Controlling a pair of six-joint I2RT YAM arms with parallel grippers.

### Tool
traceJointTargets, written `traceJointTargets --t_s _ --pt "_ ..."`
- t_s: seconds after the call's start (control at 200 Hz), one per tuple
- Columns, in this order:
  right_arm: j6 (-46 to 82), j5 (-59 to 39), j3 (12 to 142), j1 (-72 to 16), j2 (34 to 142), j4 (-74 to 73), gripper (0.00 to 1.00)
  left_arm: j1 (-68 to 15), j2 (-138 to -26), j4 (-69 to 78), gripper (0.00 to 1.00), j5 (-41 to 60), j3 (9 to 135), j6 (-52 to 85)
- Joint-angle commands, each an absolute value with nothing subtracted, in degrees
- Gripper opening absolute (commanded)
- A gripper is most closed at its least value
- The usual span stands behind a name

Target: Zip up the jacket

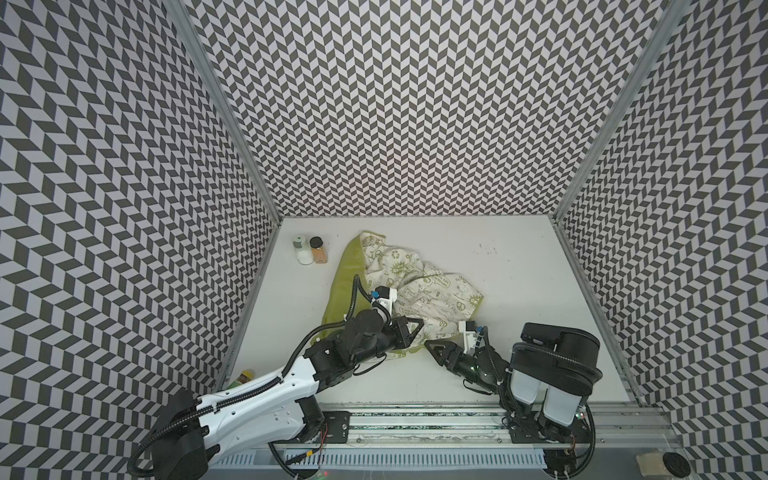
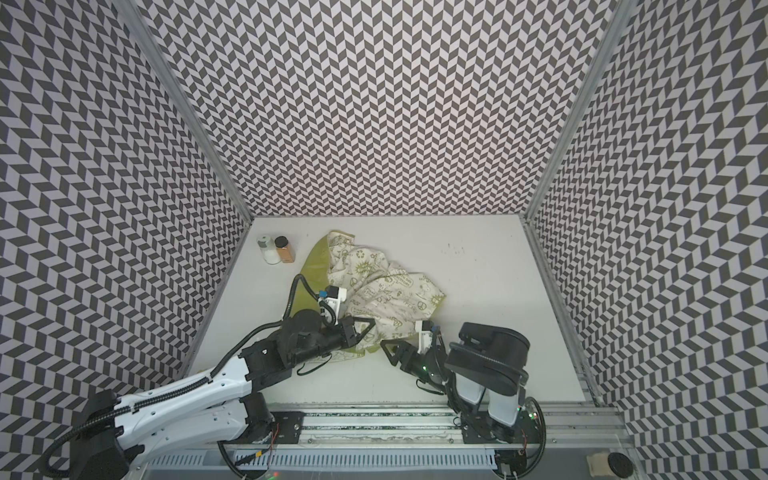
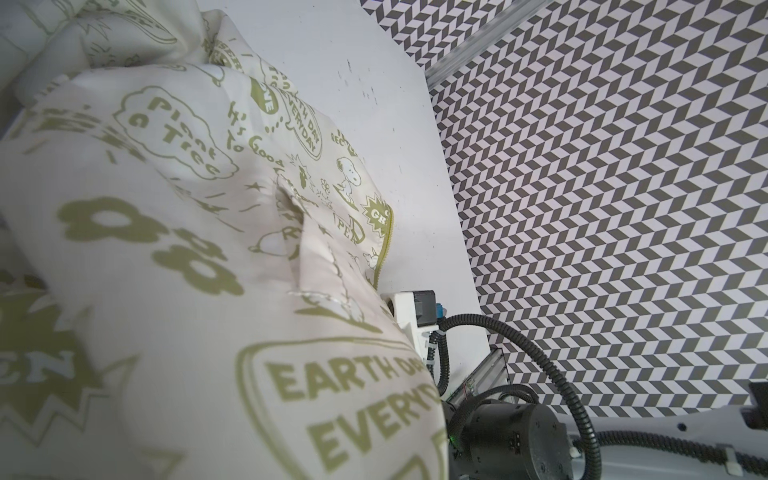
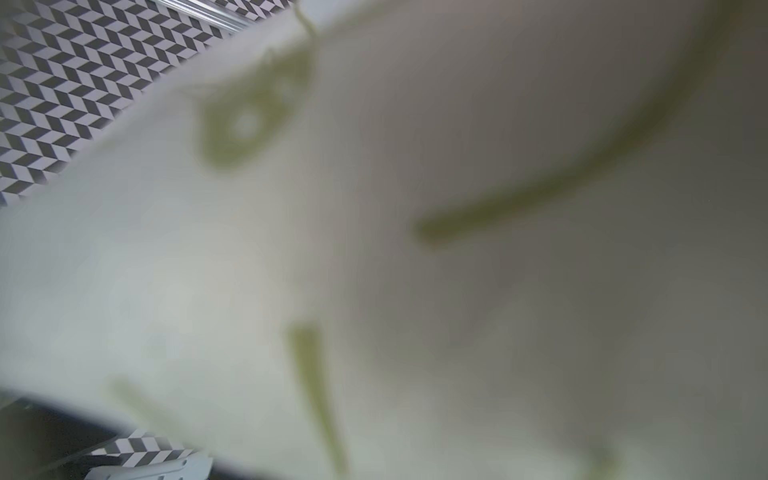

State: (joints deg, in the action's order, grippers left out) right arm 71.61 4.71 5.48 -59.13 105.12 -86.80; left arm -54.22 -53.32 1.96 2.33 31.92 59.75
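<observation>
White plastic makes up the pale-lidded bottle (image 1: 303, 252) in the far-left corner of the worktop (image 1: 523, 316). An amber bottle (image 1: 319, 252) with a black lid stands just beside it on its right. Near the left wall at the front, a small yellow-green object (image 1: 245, 377) peeks out beside the left arm; what it is cannot be told.

Right of the 2 bottles, the jacket (image 1: 419, 286) lies crumpled in the middle of the worktop in both top views. Its lime-green shell shows along the left side, and its cream lining (image 3: 166, 249), printed with green doodles and words, is turned up across the rest.

The left end effector (image 1: 415, 328) sits at the jacket's near edge, closed tight with the fabric pinched in it. The left wrist view is filled by the bulging lining, with a run of green zip teeth (image 3: 385, 249) along 1 edge.

Just right of it, the right end effector (image 1: 432, 347) rests at the jacket's near hem with its jaws standing wide, gripping nothing visible. The right wrist view shows mostly blurred cream cloth close to the lens.
</observation>
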Motion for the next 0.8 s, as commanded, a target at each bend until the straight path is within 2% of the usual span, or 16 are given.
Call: traceJointTargets --t_s 0.0,0.406,0.496,0.606,0.796 --pt "71.63 6.53 6.39 -59.28 105.60 -107.95 0.77 -52.91 -51.34 1.58 0.00 3.71 31.23 60.64" --pt "66.10 9.62 6.12 -58.53 100.20 -106.65 0.72 -50.31 -50.54 1.07 0.00 6.56 29.06 61.04" --pt "65.69 9.07 6.59 -57.86 99.32 -104.34 0.68 -50.18 -50.36 1.60 0.00 6.98 28.52 61.28" --pt "65.16 8.58 6.51 -57.90 99.14 -105.61 0.57 -50.01 -50.70 0.62 0.00 6.91 28.46 60.93" --pt "62.15 9.39 6.56 -57.90 90.41 -94.30 0.25 -48.83 -50.59 -0.68 0.00 7.58 27.21 59.88"
